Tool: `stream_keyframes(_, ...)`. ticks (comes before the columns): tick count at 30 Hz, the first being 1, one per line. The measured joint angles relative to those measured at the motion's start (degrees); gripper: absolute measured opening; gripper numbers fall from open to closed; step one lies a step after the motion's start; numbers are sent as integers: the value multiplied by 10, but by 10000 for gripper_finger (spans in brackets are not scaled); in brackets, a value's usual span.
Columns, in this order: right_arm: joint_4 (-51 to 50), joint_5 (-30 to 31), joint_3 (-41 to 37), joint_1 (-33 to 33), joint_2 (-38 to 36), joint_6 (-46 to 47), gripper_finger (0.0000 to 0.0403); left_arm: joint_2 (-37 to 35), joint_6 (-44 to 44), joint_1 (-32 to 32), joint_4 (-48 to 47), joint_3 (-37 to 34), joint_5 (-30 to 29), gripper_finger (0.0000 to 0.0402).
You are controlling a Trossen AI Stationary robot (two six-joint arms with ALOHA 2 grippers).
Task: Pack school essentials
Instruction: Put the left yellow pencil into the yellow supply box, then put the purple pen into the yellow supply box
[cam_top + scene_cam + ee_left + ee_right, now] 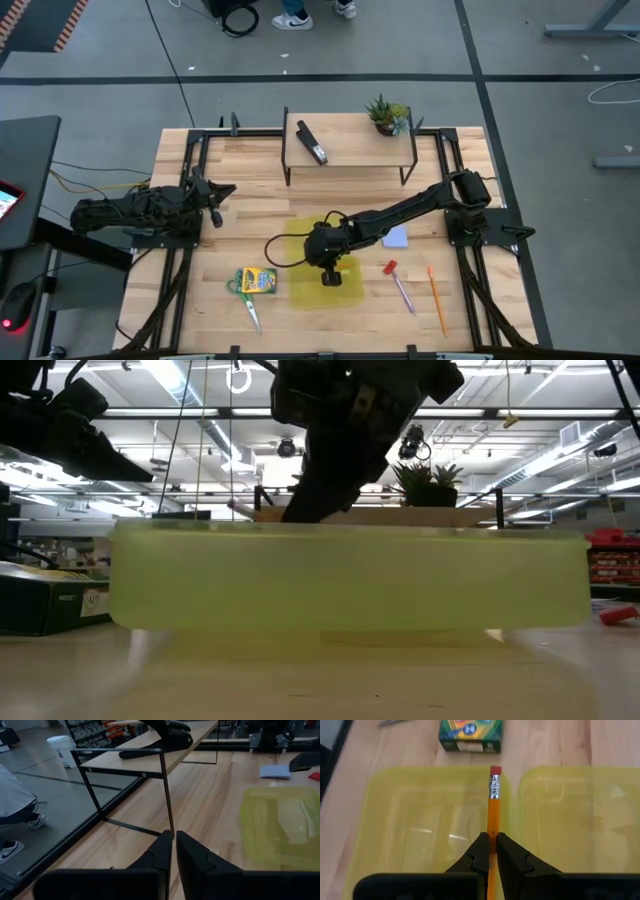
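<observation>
A translucent yellow case lies open on the table, its two shallow halves side by side. My right gripper hangs over it, shut on an orange pencil. The yellow-green crayon box and the green-handled scissors lie left of the case. The red piece, the purple pen and a second orange pencil lie to its right, with the pale notepad behind them. My left gripper is shut and waits over the table's left side. My right gripper pinches the orange pencil's shaft between its two fingers. The pencil runs along the fingers and sticks out ahead of them, its red eraser end toward the crayon box. It is over the seam between the case's two halves; whether it touches the case, I cannot tell.
A low wooden shelf on a black wire frame stands at the far edge, carrying the black stapler and the small potted plant. In the low view the case fills the foreground. Bare wood lies along the near edge.
</observation>
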Motion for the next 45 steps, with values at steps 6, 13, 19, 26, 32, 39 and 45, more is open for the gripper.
stream_keyframes(6,-4,0,0,0,0,-3,33,0,0,0,0,0,0,30)
stream_keyframes(13,-8,-4,0,0,0,-13,33,0,0,0,0,0,0,39)
stream_keyframes(19,-11,-4,0,0,0,-18,33,0,0,0,0,0,0,32)
stream_keyframes(26,-11,-6,0,0,0,-27,33,0,0,0,0,0,0,31)
stream_keyframes(32,-19,-16,0,0,0,-35,35,0,0,0,1,0,0,39)
stream_keyframes(39,-29,-19,0,0,0,-37,76,0,0,0,0,0,0,31)
stream_keyframes(45,-29,-19,0,0,0,-43,104,0,0,0,0,0,0,30)
